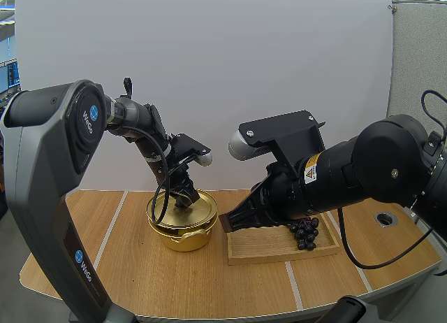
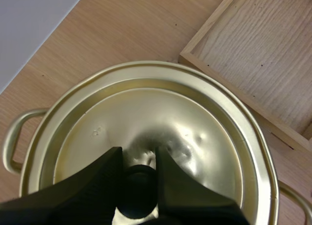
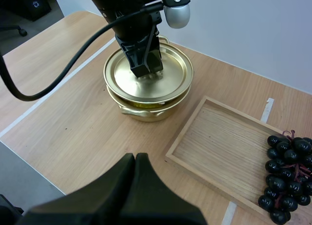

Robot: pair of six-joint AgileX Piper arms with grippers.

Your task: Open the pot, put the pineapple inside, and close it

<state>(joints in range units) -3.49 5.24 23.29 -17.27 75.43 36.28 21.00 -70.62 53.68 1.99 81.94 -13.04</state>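
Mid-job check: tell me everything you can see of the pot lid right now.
The lid is round, shiny gold-coloured metal with stepped concentric rings and small dents near the centre. Its dark knob is pinched by the fingers of the left gripper. It lies over the gold pot, beside the wooden tray. Whether it rests on the rim or is just lifted, I cannot tell.

A wooden tray (image 1: 265, 246) lies flat on the pale wooden table (image 1: 209, 288) — shallow, with a raised rim.
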